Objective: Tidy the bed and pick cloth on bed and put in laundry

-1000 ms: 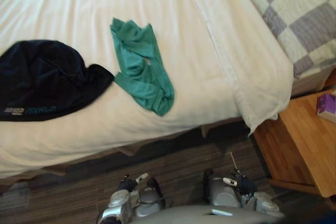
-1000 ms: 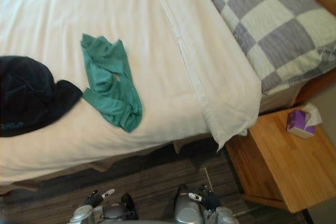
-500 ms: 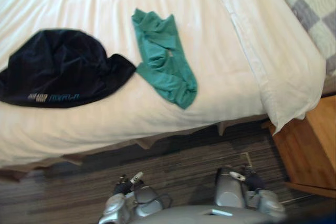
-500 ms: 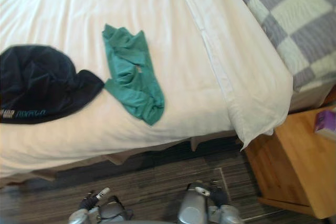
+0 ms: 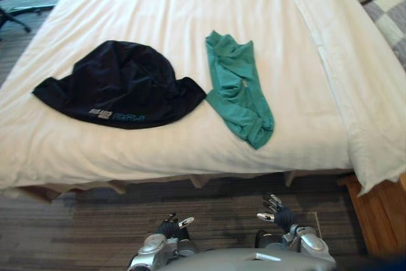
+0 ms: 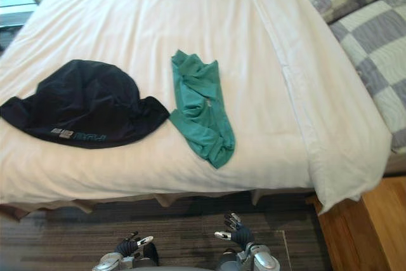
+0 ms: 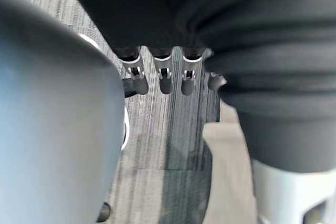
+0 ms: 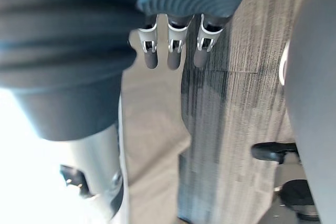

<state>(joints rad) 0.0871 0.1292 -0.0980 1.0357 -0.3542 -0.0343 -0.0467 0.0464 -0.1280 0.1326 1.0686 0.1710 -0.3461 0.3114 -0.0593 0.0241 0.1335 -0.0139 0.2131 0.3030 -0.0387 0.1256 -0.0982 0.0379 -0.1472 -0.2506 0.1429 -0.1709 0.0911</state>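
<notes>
Nearest, we held our left hand [image 5: 170,226] and right hand [image 5: 279,214] low over the dark floor [image 5: 70,220], fingers relaxed and empty. Farther off, on the white bed [image 5: 158,4], the crumpled green cloth [image 5: 240,90] lay right of the black garment [image 5: 120,85], touching it.

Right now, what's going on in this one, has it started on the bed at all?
Not yet. The robot stands at the side of the bed with its left hand and right hand hanging low over the floor, fingers relaxed and holding nothing. A black garment and a green garment lie side by side on the white sheet, untouched, near the edge closest to the robot.
</notes>
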